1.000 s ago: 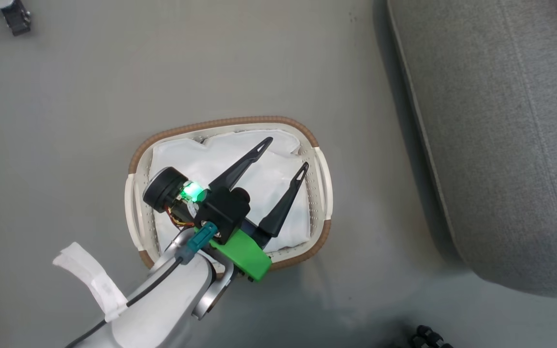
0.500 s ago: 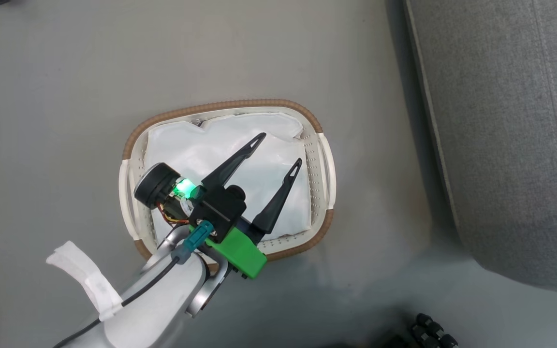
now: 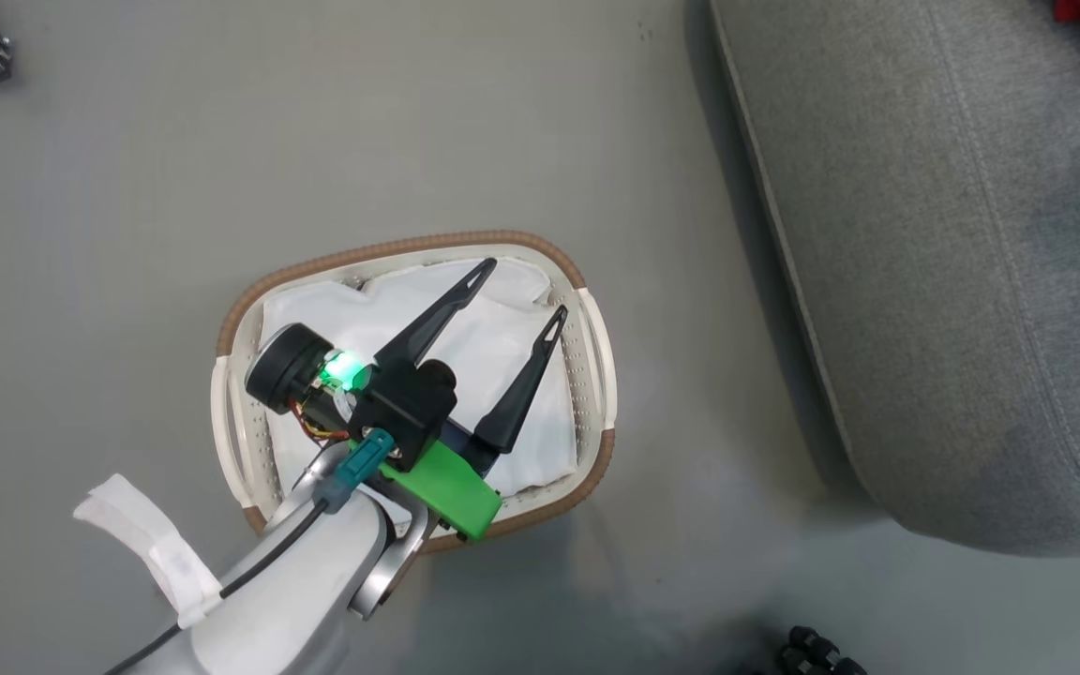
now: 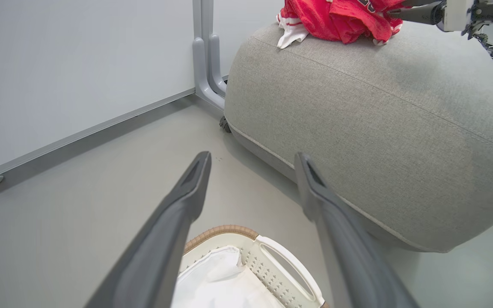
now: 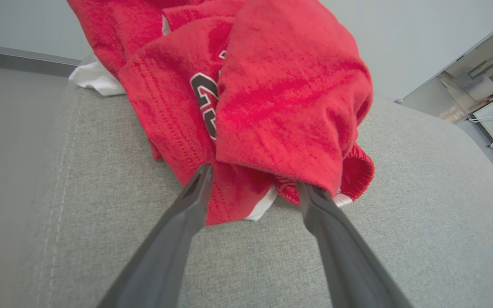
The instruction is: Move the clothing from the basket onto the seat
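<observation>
"Head view: where's the left tool (image 3: 524, 286)?"

"Hanging over the basket (image 3: 409, 246), its two dark fingers spread wide with just air between them. Under it lies the crumpled white liner (image 3: 390, 309). The basket stands on the grey floor (image 3: 221, 141), near the seat (image 3: 924, 281) but apart from it."

"And the clothing (image 5: 280, 85)?"

"Heaped on top of the seat, red with white trim (a dark printed number shows on one fold). In the head view a red scrap of it peeks in at the top right corner."

"The right tool (image 5: 255, 177)?"

"Low over the seat's grey fabric, fingers spread. Both tips sit at the near edge of the heap. One is tucked under a hanging fold and the other is against the cloth beside it. The fingers aren't pinched together on it."
</observation>
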Motion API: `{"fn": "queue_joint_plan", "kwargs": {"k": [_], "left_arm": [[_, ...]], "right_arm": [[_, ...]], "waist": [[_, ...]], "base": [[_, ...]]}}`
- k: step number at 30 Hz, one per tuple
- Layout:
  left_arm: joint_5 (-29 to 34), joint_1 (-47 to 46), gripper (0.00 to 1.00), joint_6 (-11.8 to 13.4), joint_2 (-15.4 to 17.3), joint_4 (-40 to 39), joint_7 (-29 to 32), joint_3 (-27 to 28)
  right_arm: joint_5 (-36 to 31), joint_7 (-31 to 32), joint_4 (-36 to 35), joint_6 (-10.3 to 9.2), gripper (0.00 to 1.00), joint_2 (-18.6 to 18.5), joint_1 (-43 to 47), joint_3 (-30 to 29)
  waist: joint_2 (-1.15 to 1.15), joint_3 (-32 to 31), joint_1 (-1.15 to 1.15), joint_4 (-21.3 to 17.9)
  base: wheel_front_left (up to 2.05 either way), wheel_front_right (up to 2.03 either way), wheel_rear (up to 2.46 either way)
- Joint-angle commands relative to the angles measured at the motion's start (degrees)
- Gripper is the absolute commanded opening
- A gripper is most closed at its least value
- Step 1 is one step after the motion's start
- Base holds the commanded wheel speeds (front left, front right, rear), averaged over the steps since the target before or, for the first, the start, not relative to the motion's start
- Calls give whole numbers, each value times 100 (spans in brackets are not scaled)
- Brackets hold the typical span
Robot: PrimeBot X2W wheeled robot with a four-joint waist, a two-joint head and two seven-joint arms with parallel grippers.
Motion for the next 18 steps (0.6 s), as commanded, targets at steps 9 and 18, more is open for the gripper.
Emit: {"fn": "queue_joint_plan", "kwargs": {"k": [9,18], "left_arm": [[-269,388,100,47,-48,154,-175,302],[-333,876,100,-90,-290,148,-202,1018]], "right_arm": [[65,-32,-768,-8,100,38,742,12],[105,-33,-1127,-8,100,33,858,370]], "waist": [[0,-902,-1,-191],[0,-1738,-1,118]], "base": [[0,0,0],[0,0,0]]}}
